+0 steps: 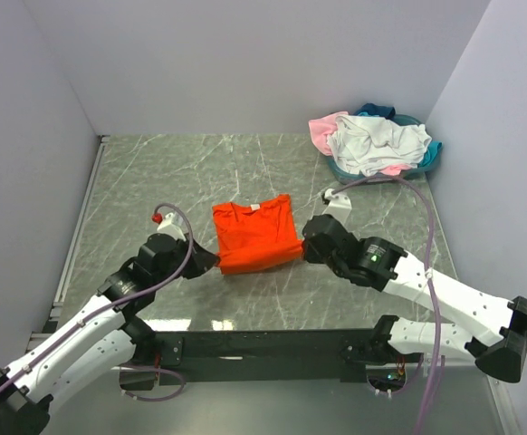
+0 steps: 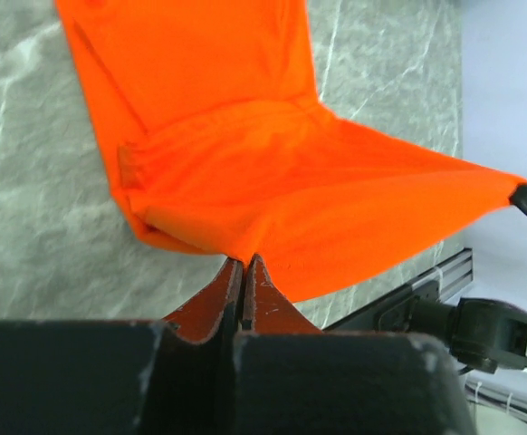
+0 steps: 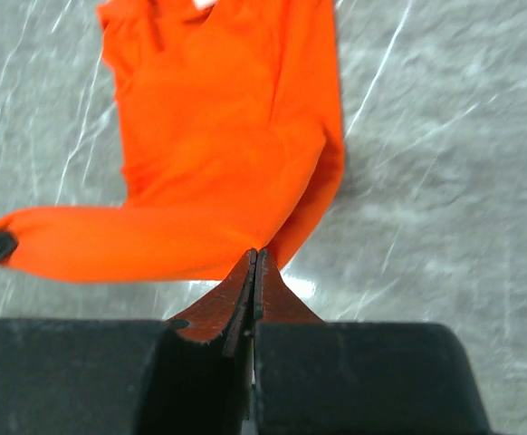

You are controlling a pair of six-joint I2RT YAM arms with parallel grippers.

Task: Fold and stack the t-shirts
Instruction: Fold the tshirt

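Two grippers pinch the orange shirt [image 1: 254, 234] at its near edge, one at each corner. The left gripper [image 1: 216, 263] has its jaws pressed together on the near-left corner. In the left wrist view its fingertips [image 2: 245, 265] meet with orange cloth [image 2: 273, 172] caught between them. The right gripper [image 1: 301, 246] is likewise clamped on the near-right corner. In the right wrist view its tips [image 3: 255, 258] are closed tight on the fabric [image 3: 227, 136].

The shirt sits at the middle of the table [image 1: 155, 181], between the two arms. Its collar points to the far side, away from the bases, with a small white label [image 1: 254, 207] showing there. Its collar-to-hem axis runs far to near, turned a little so the far edge leans left. The far part lies flat on the table. The near edge is pulled taut from left to right between the grippers and looks raised off the surface, with the cloth sagging in a fold behind it. Each wrist view shows the other gripper's dark tip at the far end of that stretched edge.

A pile [image 1: 377, 143] of other shirts, white and pale pink with teal at its edges, lies crumpled in the far right corner, well apart from the orange one.
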